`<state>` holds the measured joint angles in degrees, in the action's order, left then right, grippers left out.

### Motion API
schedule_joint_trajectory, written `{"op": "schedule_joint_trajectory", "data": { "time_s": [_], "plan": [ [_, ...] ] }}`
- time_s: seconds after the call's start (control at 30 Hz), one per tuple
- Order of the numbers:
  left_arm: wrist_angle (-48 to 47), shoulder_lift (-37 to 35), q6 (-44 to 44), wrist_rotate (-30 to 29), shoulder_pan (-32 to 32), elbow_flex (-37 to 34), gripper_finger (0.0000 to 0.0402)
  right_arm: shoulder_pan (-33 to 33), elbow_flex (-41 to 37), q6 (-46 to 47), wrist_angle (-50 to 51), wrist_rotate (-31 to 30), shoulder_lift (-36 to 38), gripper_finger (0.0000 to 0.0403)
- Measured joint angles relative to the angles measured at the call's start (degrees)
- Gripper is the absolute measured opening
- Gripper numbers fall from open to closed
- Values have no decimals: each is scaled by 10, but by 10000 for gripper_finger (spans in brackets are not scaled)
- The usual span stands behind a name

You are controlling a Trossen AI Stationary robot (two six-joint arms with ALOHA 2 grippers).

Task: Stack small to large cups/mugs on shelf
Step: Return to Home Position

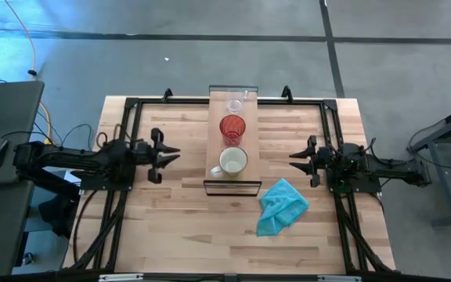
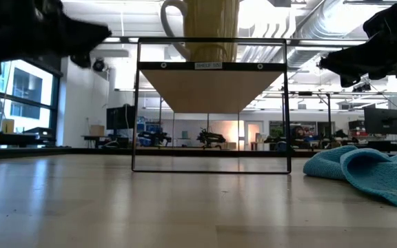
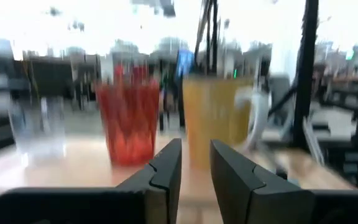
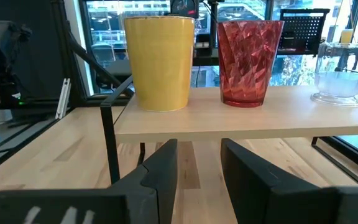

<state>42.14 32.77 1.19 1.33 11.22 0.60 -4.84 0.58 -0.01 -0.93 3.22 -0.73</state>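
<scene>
The shelf (image 1: 233,141), a narrow light-wood board on a dark frame, stands mid-table. On it stand in a row a tiny clear glass (image 1: 234,104) at the far end, a red translucent cup (image 1: 232,128) in the middle and a yellow handled mug (image 1: 232,162) at the near end. My left gripper (image 1: 171,155) is left of the shelf, open and empty, facing the cup (image 3: 128,121) and mug (image 3: 219,118). My right gripper (image 1: 297,160) is right of the shelf, open and empty, facing the mug (image 4: 160,61), cup (image 4: 247,61) and glass (image 4: 342,84).
A crumpled teal cloth (image 1: 282,207) lies on the planked tabletop near the shelf's near right corner; it also shows in the low view (image 2: 367,172). A dark frame (image 1: 124,125) runs along the table's sides. Bare wood lies in front of the shelf.
</scene>
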Motion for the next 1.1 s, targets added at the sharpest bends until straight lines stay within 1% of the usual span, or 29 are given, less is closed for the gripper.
{"op": "schedule_joint_trajectory", "data": {
  "time_s": [0.1,0.17,0.3,0.43,0.53,0.8,1.1],
  "plan": [
    [60,0,20,5,0,0,74,0,0,0,0,0,0,116],
    [77,-2,31,4,0,0,74,0,0,0,0,0,0,116],
    [70,-17,40,-8,0,0,74,0,0,0,0,0,0,116],
    [70,-42,40,8,0,0,74,0,0,-9,0,0,0,116],
    [68,-68,44,10,0,0,74,0,0,-18,0,0,0,116],
    [57,-127,72,-16,0,0,74,0,0,-19,0,0,0,116],
    [57,-155,75,-40,0,0,74,0,0,-19,0,0,0,116]
  ]
}}
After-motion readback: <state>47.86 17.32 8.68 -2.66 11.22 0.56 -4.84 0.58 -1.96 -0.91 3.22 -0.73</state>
